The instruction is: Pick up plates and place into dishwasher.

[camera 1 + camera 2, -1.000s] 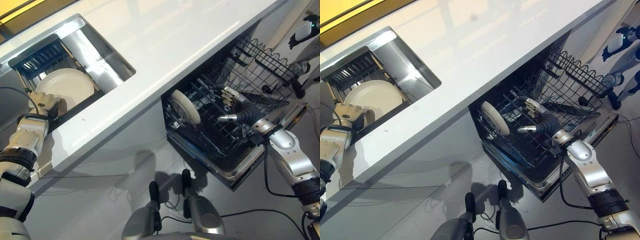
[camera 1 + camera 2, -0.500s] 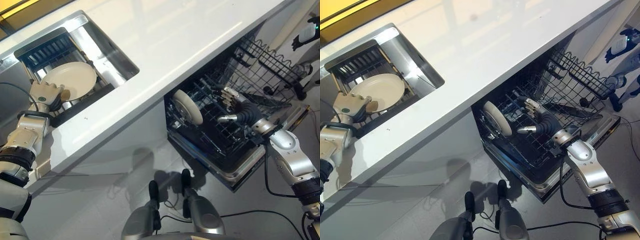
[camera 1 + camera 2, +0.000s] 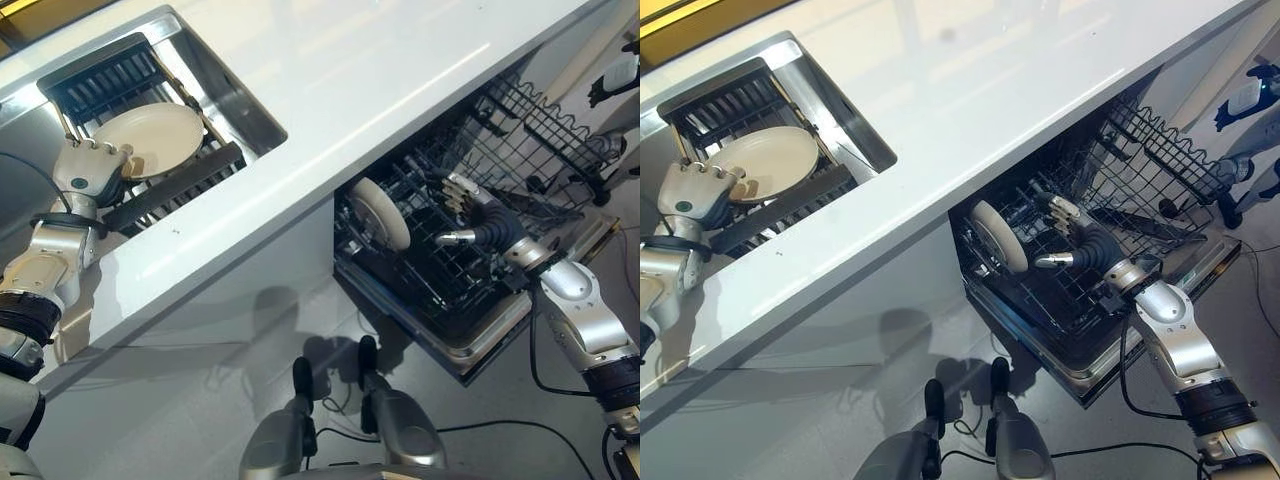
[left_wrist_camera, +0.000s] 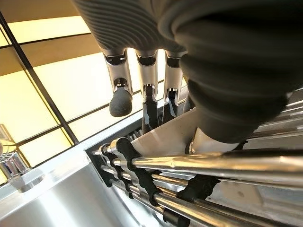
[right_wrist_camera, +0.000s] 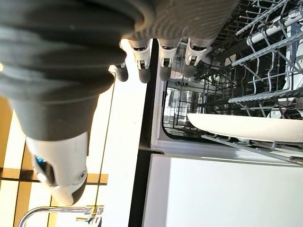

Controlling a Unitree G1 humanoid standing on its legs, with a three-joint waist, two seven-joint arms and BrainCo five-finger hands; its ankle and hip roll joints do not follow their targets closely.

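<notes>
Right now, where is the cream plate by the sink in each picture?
Left eye view: plate upper left, on the sink rack, at the left hand.
Right eye view: upper left.
Left wrist view: pale edge pinched between fingers and thumb.
Right wrist view: not in it.
Shared landmark: the sink rack.

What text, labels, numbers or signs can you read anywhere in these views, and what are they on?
None can be read.
Cream round plate held by the left hand over the steel sink rack: plain, no marking.
Cream plate standing in the black wire dishwasher rack by the open right hand: plain.
White countertop: no print.
</notes>
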